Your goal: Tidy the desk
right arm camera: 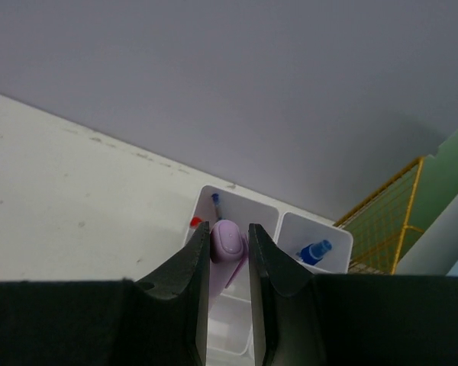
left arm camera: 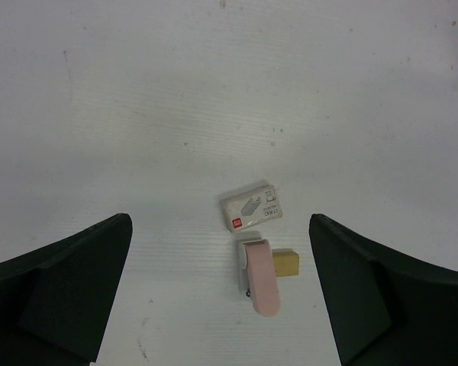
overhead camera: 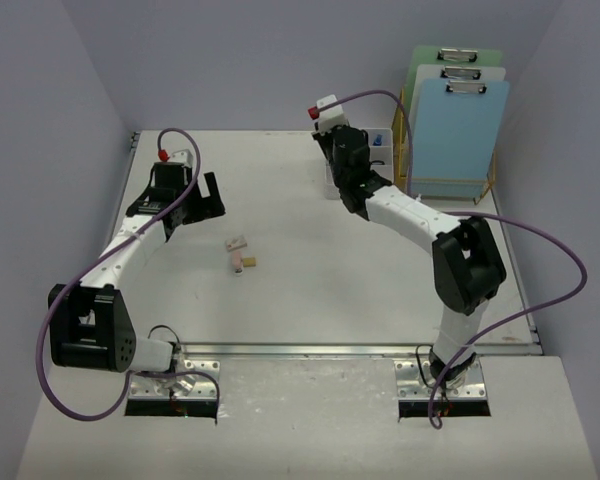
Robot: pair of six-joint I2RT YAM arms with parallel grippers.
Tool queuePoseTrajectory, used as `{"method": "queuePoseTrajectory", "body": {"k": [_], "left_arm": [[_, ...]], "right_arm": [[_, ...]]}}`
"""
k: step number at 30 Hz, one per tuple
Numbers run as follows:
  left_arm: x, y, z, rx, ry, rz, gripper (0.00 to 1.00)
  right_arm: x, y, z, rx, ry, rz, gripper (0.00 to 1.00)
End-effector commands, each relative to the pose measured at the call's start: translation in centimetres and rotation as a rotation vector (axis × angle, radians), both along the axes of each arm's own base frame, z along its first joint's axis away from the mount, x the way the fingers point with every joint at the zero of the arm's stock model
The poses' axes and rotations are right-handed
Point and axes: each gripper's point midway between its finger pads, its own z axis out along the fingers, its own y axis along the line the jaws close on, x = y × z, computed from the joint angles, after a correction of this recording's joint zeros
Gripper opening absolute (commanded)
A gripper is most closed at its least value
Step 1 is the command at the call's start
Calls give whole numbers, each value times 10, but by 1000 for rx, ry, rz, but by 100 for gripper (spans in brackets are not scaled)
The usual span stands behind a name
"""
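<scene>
On the white desk (overhead camera: 380,290) lie a small white staple box (overhead camera: 237,242), a pink stapler (overhead camera: 239,263) and a yellow block (overhead camera: 251,262). My left gripper (overhead camera: 195,200) hovers open just left of them. Its wrist view shows the staple box (left arm camera: 251,208), the stapler (left arm camera: 260,276) and the block (left arm camera: 285,261) on the desk between the wide-apart fingers (left arm camera: 76,282), touching none. My right gripper (overhead camera: 338,168) is at the back, over the white organizer box (overhead camera: 380,138). It (right arm camera: 229,238) is shut on a lilac pen-like thing (right arm camera: 228,242) above a compartment (right arm camera: 240,200).
The organizer (right arm camera: 332,229) holds a blue pen (right arm camera: 216,200), a red-tipped item (right arm camera: 195,222) and a blue-capped item (right arm camera: 314,252). A gold wire rack (right arm camera: 382,221) with blue and green clipboards (overhead camera: 455,130) stands at the back right. Walls close in on the left, back and right.
</scene>
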Motion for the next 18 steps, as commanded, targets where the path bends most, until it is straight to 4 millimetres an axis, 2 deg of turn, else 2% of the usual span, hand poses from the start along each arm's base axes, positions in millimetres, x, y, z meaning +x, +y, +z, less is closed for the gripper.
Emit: {"method": "queuePoseTrajectory", "body": {"k": [1,4,9,11,18], "left_arm": [[14,2,18,-12,-51,6,100],[15,2,15,-12,-43,4,100],[15,2,15,-12,-41,4,100],[15,1,14,-12,-39,4,100],[16,2,8,-11,-24,5,100]], "right_arm": [[24,-32,53,38,-180,-89,0],[37,-42,53,47,-193,-112,0],[56,-52,36,50,-181,-135,0],[62,-56,36,57,-192,-142,0],[74,-57,13,68,-155,-149,0]]}}
